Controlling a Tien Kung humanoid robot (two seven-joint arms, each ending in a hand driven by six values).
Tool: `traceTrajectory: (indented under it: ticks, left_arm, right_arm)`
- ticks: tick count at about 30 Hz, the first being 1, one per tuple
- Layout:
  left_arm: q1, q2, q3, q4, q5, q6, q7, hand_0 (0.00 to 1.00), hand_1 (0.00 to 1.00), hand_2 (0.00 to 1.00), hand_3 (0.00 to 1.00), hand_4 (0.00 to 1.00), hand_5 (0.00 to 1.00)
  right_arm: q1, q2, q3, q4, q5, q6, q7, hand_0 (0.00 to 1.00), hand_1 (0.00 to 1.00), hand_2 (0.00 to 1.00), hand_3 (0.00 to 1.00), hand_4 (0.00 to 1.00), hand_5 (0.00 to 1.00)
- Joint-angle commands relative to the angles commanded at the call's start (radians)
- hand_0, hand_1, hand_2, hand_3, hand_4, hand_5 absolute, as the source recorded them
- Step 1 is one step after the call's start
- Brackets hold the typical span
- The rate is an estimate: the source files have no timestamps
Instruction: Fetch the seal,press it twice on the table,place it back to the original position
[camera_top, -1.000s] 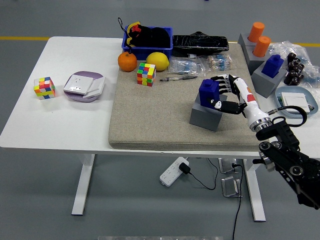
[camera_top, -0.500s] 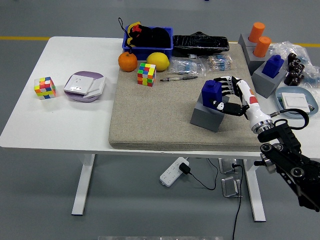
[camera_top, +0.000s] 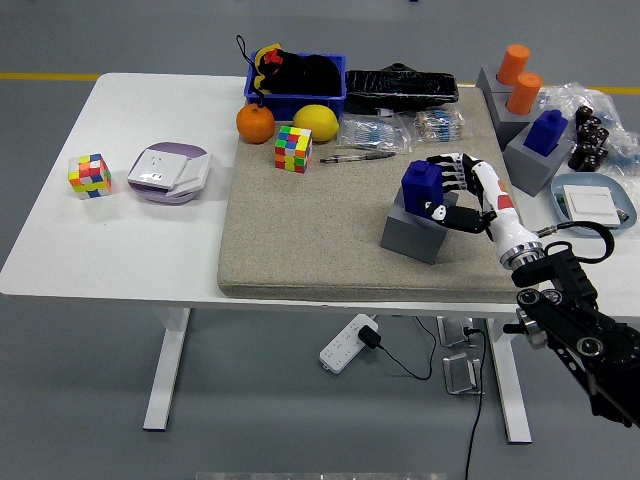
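A blue seal (camera_top: 420, 184) stands in the top of a grey block (camera_top: 410, 235) on the beige mat, right of centre. My right hand (camera_top: 446, 190) comes in from the lower right and is shut on the seal: its fingers (camera_top: 453, 169) lie against the seal's right side and the thumb presses low on its front. The seal still sits in the block. A second blue seal (camera_top: 547, 130) rests on another grey block (camera_top: 533, 164) further right. My left arm does not show.
On the mat (camera_top: 300, 230) lie a colour cube (camera_top: 293, 148), an orange (camera_top: 254, 123), a lemon (camera_top: 315, 121), a pen (camera_top: 357, 156) and plastic bags. A blue bin (camera_top: 296, 101) stands behind. Two orange cylinders (camera_top: 518, 78) stand far right. Left: another cube (camera_top: 88, 175) and a purple-white box (camera_top: 168, 172).
The blue seal has hardly moved in its block with my fingers on it, and my right forearm has stayed almost in place.
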Motion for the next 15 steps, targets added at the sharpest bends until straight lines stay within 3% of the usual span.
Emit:
traceTrajectory:
  ticks: [15]
  left_arm:
    - [0.004,0.001,-0.005,0.000,0.001,0.000,0.000,0.722,0.696,0.686,0.722,0.642,0.217]
  right_arm:
    - [-0.025,0.025,0.067,0.007,-0.024,-0.007,0.004,0.572,0.418,0.416,0.443,0.691,0.002]
